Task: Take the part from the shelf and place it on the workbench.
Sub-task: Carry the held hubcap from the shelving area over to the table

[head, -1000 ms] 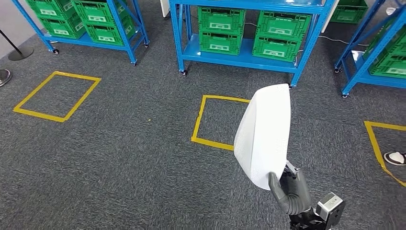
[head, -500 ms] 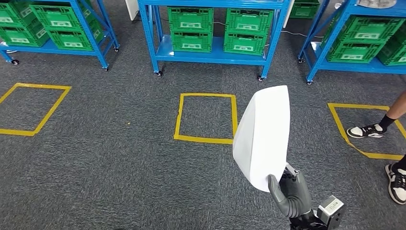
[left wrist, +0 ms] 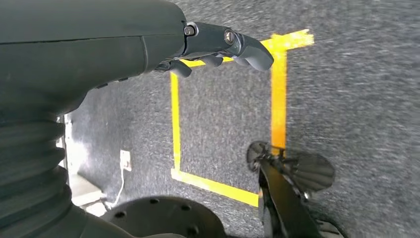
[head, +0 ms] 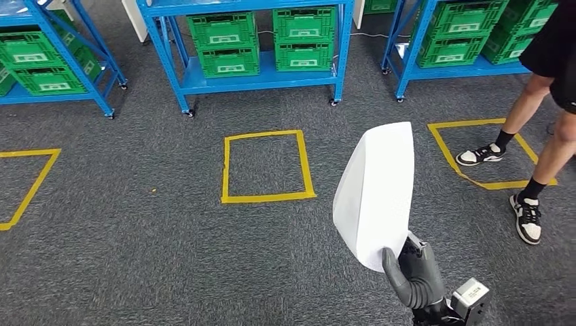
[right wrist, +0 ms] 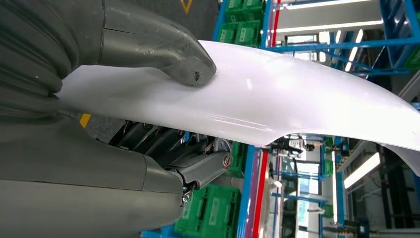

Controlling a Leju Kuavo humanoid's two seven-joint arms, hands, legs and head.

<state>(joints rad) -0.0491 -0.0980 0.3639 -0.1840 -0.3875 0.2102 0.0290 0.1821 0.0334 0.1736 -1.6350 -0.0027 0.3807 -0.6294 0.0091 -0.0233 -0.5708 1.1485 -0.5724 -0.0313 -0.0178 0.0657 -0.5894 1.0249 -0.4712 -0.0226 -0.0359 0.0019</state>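
right hand (head: 416,275): holds white part (head: 375,193) upright, thumb on front, fingers behind
left hand (left wrist: 148,47): holds nothing, fingers loosely apart

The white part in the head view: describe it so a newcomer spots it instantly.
Start at the yellow tape square on the grey carpet, then look lower right. There the right hand grips a curved white part by its lower tip, standing upright. It is the only smooth white panel.

- Hiding the right hand's fingers behind the white part (head: 375,193), fingers tucked under it at the wrist camera.
- Running off the picture's edge: person (head: 536,122) above the thighs, blue shelves (head: 248,41) at the top.
- Blurring the carpet (left wrist: 346,99) beside the left hand (left wrist: 218,47).
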